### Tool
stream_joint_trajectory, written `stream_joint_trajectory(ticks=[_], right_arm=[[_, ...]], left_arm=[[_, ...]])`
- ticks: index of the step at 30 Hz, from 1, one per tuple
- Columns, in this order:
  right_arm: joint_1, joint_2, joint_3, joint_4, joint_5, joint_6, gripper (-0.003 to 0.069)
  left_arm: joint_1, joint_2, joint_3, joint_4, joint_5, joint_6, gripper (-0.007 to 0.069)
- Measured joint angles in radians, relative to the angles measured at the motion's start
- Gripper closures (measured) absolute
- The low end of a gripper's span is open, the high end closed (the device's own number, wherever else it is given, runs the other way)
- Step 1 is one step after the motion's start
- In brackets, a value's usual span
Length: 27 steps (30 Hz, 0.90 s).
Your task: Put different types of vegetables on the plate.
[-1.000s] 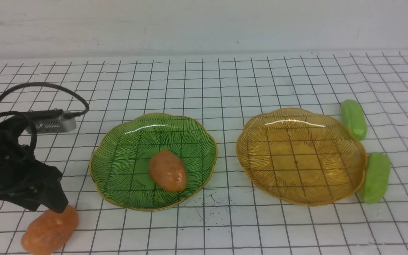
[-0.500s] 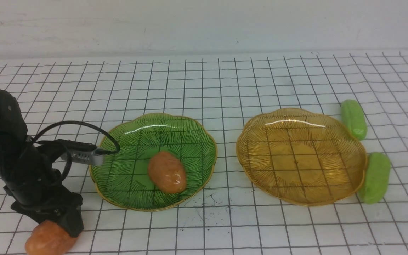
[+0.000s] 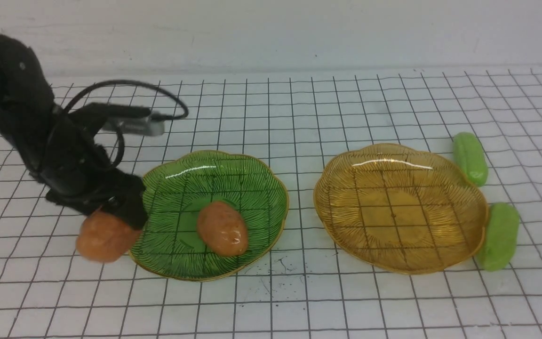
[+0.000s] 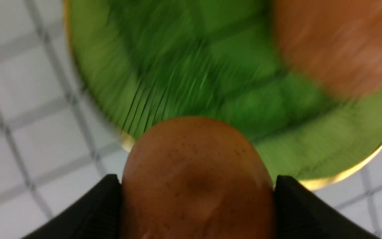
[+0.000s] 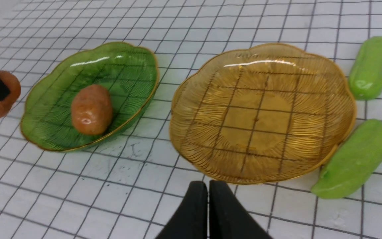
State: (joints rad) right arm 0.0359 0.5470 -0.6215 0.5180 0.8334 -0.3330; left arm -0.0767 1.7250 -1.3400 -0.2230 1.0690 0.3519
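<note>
Right wrist view: black right pincer [image 5: 208,205] nearest, clenched on nothing, short of the amber ribbed glass plate [image 5: 264,116].
Left pincer [image 4: 197,212]: grasping an orange-brown egg-shaped toy potato [image 3: 104,237] at the left rim of the green ribbed glass plate [image 3: 233,174].
Green plate: second toy potato [image 3: 222,228] lies inside.
Amber plate: bare.
Light-green toy cucumbers: one [image 3: 500,235] against the amber rim, the other [image 3: 470,158] just beside it, farther back.
Risk: the smooth round potato could slip from the grip — or a low carry could clip the raised rim and shove the plate; set on its twin, it may roll.
Room: white gridded worktop [image 3: 299,301] is open between and behind the plates.
</note>
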Motion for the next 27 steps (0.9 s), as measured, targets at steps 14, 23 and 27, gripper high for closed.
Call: stream_joint_trajectory(ticks=[14, 23, 27], right_arm=[[0.0, 0.197, -0.002, -0.043, 0.043, 0.094, 0.0661], [-0.131, 0.435, -0.164, -0.247, 0.141, 0.198, 0.0661], [-0.305, 0.575, -0.277, -0.275, 0.177, 0.233, 0.0659]], left_arm=[[-0.114, 0.094, -0.016, -0.018, -0.248, -0.033, 0.0088], [-0.114, 0.095, -0.022, -0.005, -0.178, -0.065, 0.005], [-0.114, 0.089, -0.022, -0.003, -0.116, -0.1, 0.0199]])
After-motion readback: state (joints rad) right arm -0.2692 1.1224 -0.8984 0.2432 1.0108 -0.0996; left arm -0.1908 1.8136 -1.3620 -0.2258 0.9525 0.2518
